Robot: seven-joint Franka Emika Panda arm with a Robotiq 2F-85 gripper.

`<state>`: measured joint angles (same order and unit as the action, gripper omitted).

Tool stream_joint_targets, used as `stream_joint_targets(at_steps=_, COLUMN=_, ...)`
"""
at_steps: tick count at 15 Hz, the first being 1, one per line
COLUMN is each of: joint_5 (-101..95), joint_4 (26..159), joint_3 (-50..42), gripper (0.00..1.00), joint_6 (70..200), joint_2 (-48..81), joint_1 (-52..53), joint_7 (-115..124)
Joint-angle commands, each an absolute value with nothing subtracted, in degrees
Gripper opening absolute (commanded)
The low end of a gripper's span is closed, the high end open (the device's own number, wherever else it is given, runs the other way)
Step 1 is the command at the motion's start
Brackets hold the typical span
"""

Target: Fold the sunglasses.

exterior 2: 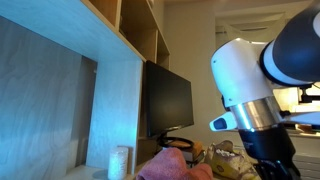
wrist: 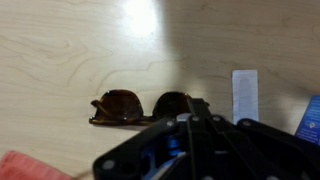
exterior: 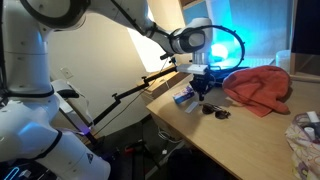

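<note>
The sunglasses (wrist: 140, 106) lie on the pale wooden table, a small dark-framed pair with two brownish dark lenses side by side. In an exterior view the sunglasses (exterior: 215, 111) show as a small dark shape well back from the table's front edge. My gripper (wrist: 185, 122) enters the wrist view from the bottom, shut, its joined tips over the frame's edge beside the right lens. I see nothing held between the fingers. Whether the tips touch the frame I cannot tell. In an exterior view the gripper (exterior: 203, 86) hangs just above the table, close behind the sunglasses.
A red cloth (exterior: 260, 88) lies in a heap behind the sunglasses, and its corner (wrist: 25, 165) shows in the wrist view. A blue-and-white packet (exterior: 185, 97) and a white strip (wrist: 244, 95) lie close by. A dark monitor (exterior 2: 165, 100) stands further back.
</note>
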<state>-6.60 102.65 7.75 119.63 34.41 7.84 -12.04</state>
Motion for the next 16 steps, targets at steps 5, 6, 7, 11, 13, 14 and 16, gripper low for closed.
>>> stream_joint_targets(at_steps=5, joint_5=-8.0, joint_4=111.0, joint_3=8.2, gripper=0.00, joint_6=121.6, joint_2=22.3, joint_1=7.6, joint_7=-12.9)
stream_joint_targets(at_steps=6, joint_5=-7.4, joint_4=111.6, joint_3=8.3, gripper=0.00, joint_6=122.3, joint_2=21.3, joint_1=7.4, joint_7=-12.7)
stream_joint_targets(at_steps=7, joint_5=-6.9, joint_4=111.7, joint_3=8.3, gripper=0.00, joint_6=122.4, joint_2=20.9, joint_1=7.4, joint_7=-12.7)
stream_joint_targets(at_steps=11, joint_5=-6.6, joint_4=111.7, joint_3=8.1, gripper=0.28, joint_6=122.5, joint_2=20.0, joint_1=7.9, joint_7=-10.7)
stream_joint_targets(at_steps=13, joint_5=-7.4, joint_4=109.3, joint_3=7.9, gripper=0.16, joint_6=120.8, joint_2=22.1, joint_1=8.0, joint_7=-11.8)
stream_joint_targets(at_steps=14, joint_5=-7.4, joint_4=109.3, joint_3=7.9, gripper=0.23, joint_6=120.9, joint_2=22.0, joint_1=8.0, joint_7=-11.8)
stream_joint_targets(at_steps=16, joint_5=-7.4, joint_4=109.4, joint_3=7.9, gripper=0.28, joint_6=120.9, joint_2=22.0, joint_1=8.0, joint_7=-11.8)
